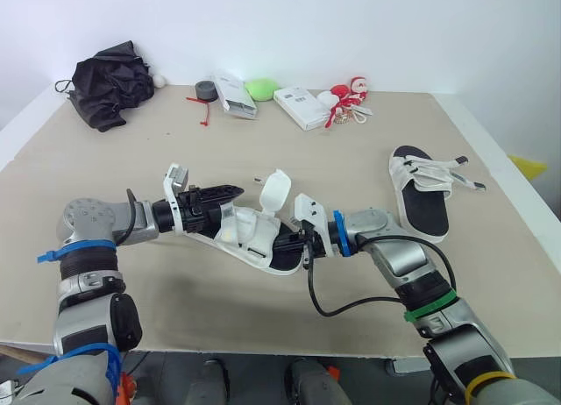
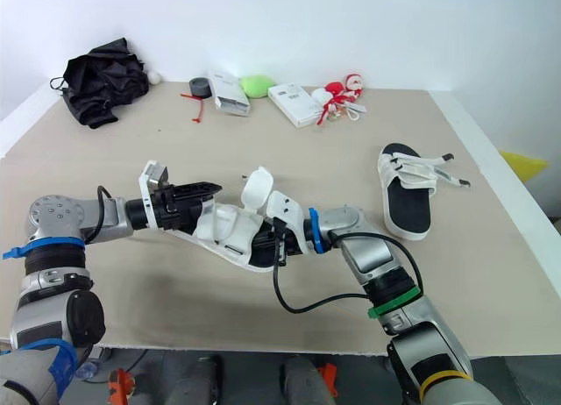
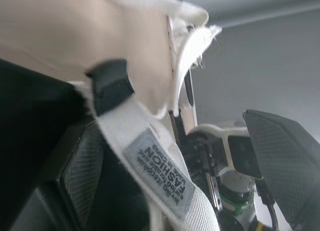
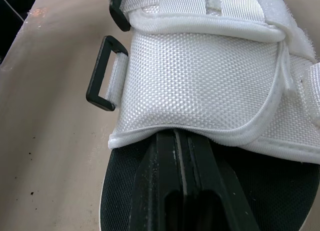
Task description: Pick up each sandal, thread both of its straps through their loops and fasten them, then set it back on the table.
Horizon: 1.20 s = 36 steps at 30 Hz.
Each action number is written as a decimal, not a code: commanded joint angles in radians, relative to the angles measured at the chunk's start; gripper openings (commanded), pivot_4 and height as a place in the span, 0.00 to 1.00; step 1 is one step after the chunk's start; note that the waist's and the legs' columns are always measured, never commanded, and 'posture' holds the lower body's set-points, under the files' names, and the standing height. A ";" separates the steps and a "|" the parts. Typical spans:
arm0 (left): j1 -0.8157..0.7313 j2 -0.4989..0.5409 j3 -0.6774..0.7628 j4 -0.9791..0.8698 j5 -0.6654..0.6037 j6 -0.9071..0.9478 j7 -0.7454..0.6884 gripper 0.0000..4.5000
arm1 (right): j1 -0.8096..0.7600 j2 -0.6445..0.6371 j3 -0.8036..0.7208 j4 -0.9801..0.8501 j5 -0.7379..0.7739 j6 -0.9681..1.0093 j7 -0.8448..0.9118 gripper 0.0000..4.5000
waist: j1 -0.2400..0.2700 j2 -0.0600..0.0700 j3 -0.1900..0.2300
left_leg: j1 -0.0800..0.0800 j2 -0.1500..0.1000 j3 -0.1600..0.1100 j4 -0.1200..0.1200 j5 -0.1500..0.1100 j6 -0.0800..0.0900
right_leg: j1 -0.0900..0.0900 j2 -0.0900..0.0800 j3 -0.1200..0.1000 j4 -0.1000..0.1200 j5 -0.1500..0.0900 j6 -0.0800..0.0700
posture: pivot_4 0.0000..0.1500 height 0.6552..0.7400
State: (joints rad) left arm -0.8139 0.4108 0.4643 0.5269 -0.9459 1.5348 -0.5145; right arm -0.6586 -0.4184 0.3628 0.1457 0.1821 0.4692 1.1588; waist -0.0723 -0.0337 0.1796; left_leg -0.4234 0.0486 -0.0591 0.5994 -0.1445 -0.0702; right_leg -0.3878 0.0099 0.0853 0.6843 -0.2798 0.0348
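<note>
The right claw (image 4: 182, 141) was pressed fully closed, its two fingers meeting along a thin seam on the black footbed of the sandal (image 1: 250, 234), tips tucked under the hem of the white upper just beside a black loop (image 4: 102, 73); whether it pinched any fabric could not be told. The left claw (image 1: 230, 194) stood wide apart at the sandal's other end, a labelled strap (image 3: 160, 176) running through the gap and lying against one finger. The sandal sat mid-desk (image 1: 289, 159) between both claws, one loose strap (image 1: 274, 193) standing upright. A second sandal (image 1: 422, 199) lay well apart on the robot's right, and a black cloth (image 1: 110, 85) with small boxes lined the far edge. Both forearms reached inward, low and nearly level, a black cable (image 1: 351, 310) looping from the right one.
</note>
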 commanded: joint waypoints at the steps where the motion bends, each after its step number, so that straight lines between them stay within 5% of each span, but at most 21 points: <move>1: -0.010 0.004 0.007 -0.018 0.009 -0.014 -0.003 0.98 | 0.030 -0.004 0.045 0.031 -0.035 0.026 -0.003 0.00 | 0.000 0.000 0.000 | 0.000 0.000 0.000 0.000 0.000 0.000 | 0.000 0.000 0.000 0.000 0.000 0.000 | 1.00 0.98; 18: -0.014 0.030 0.037 0.006 0.031 -0.087 -0.008 0.98 | 0.026 -0.007 0.048 0.033 -0.032 0.024 0.005 0.00 | -0.001 0.000 0.000 | 0.000 0.000 0.000 0.000 0.000 0.000 | 0.000 0.000 0.000 0.000 0.000 0.000 | 1.00 0.98; 21: -0.015 0.016 0.038 -0.004 0.020 -0.081 -0.011 0.83 | 0.027 -0.008 0.047 0.033 -0.031 0.024 0.006 0.00 | -0.001 0.000 0.000 | 0.000 0.000 0.000 0.000 0.000 0.000 | 0.000 0.000 0.000 0.000 0.000 0.000 | 1.00 0.98; 27: -0.013 0.012 0.028 -0.010 0.020 -0.061 -0.026 0.17 | 0.031 -0.013 0.043 0.029 -0.031 0.028 0.004 0.00 | -0.001 0.000 0.000 | 0.000 0.000 0.000 -0.001 0.000 0.000 | -0.001 0.000 0.000 0.000 0.000 0.000 | 1.00 0.98; 29: -0.013 0.006 0.025 -0.014 0.021 -0.062 -0.027 0.02 | 0.032 -0.012 0.043 0.028 -0.030 0.029 0.003 0.00 | -0.001 0.000 0.000 | 0.000 0.000 0.000 -0.001 0.000 0.000 | -0.001 0.000 0.000 0.000 0.000 0.000 | 1.00 0.98; 36: -0.016 0.011 0.024 -0.029 0.024 -0.074 -0.036 0.02 | 0.032 -0.011 0.043 0.028 -0.029 0.029 0.004 0.00 | -0.001 0.000 0.000 | 0.000 0.000 0.000 -0.001 0.000 0.000 | -0.001 0.000 0.000 -0.001 0.000 0.000 | 1.00 0.98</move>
State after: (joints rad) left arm -0.8140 0.4100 0.4855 0.5372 -0.9102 1.4655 -0.5309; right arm -0.6589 -0.4190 0.3660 0.1412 0.1824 0.4696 1.1584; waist -0.0731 -0.0337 0.1797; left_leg -0.4239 0.0487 -0.0591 0.5985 -0.1446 -0.0705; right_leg -0.3886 0.0099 0.0853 0.6838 -0.2800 0.0347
